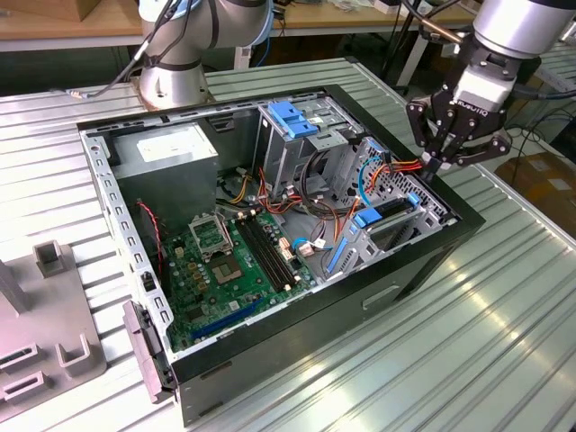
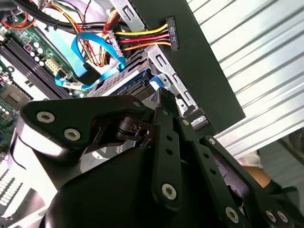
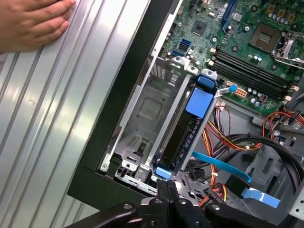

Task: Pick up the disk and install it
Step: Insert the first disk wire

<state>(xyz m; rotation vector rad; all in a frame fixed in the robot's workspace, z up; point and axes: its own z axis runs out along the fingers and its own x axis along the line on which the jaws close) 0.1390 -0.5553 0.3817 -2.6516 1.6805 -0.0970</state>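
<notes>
- The gripper [image 3: 166, 186], fingers pressed together on nothing, hangs just over one blue-railed end of the disk [image 3: 183, 137].
- The disk stands on edge in the metal drive cage [image 3: 152, 104], at a corner of the open computer case [image 1: 270, 360].
- The motherboard [image 3: 237, 42] lies beside the cage.
- A person's hand [image 3: 33, 21] rests flat on the ribbed table [image 3: 57, 118] outside the case.

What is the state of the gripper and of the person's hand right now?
Gripper: shut, holding nothing, tips by the disk in its bay.
Hand: flat on the table, holding nothing.
</notes>
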